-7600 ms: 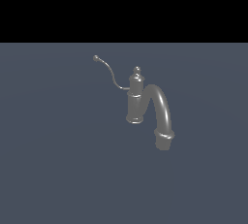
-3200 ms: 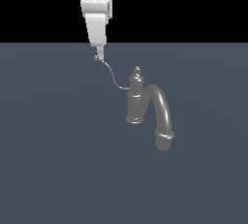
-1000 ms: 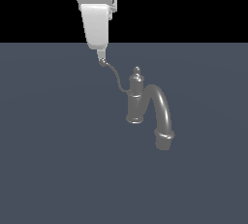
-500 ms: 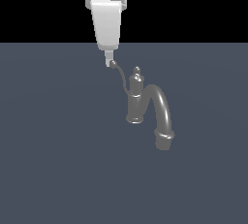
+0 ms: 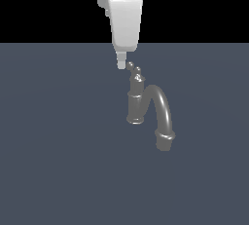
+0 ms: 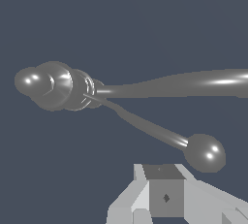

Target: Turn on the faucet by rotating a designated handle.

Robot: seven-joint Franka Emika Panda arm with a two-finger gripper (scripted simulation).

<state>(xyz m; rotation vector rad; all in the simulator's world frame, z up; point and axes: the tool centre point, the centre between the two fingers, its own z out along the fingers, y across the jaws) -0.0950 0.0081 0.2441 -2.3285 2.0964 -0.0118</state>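
Observation:
The grey metallic faucet (image 5: 135, 103) stands upright, its thick arched spout (image 5: 163, 114) curving down toward the exterior view's right. In the wrist view I look down on the finial and post (image 6: 58, 85), with the spout (image 6: 193, 83) running off to one side. The thin handle (image 6: 145, 126) branches from the post and ends in a ball tip (image 6: 204, 152). From outside, the handle (image 5: 131, 66) looks strongly foreshortened. My white gripper (image 5: 121, 65) hangs from above, shut with nothing between its fingers. Its tip is right beside the ball, on the exterior view's left. The gripper (image 6: 164, 195) sits close to the ball.
The faucet stands on a flat dark grey-blue surface (image 5: 58, 160). The background above it is black. No other objects show.
My gripper has moved toward the exterior view's right. The handle has swung with it, from pointing left to lying nearly in line with the post.

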